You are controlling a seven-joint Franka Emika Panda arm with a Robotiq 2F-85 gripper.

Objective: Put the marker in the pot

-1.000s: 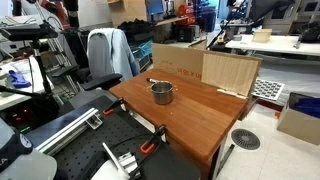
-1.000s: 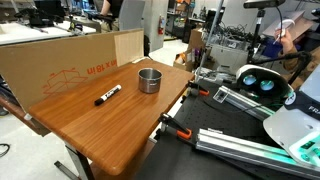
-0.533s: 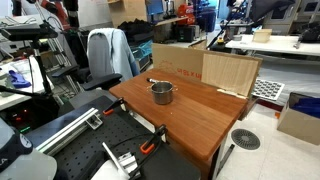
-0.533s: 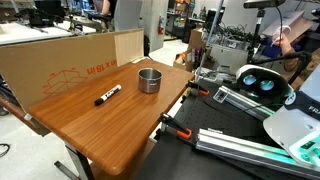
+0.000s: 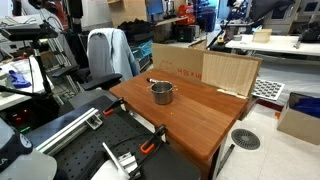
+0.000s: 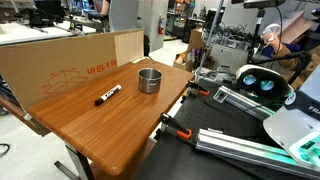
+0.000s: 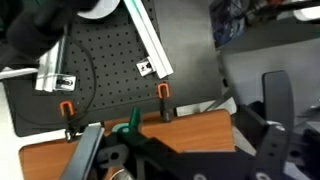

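Tool is seen at the bottom of the wrist view with its fingers spread wide and nothing gripped between them. It is held clear of the task items, and it is high over the bench. Just past the fingers a strip of the wooden bench is shown. Two orange-tipped clamps are fixed at its edge. Beyond the clamps a black perforated board is crossed by an aluminium rail. In an exterior view the marker is found lying flat on the bench top, a dark body with a light band, out on bare wood and not in the pot. The pot is set upright further back, apart from the marker, with a gap of bare wood between them. From the opposite side the pot is seen again, its side handles visible, and a dark short stick that is likely the marker is made out just behind it, too small to confirm. A cardboard sheet is stood along the bench's far side, printed face toward the bench. Further off, a chair draped with a pale jacket is seen among cluttered lab desks.
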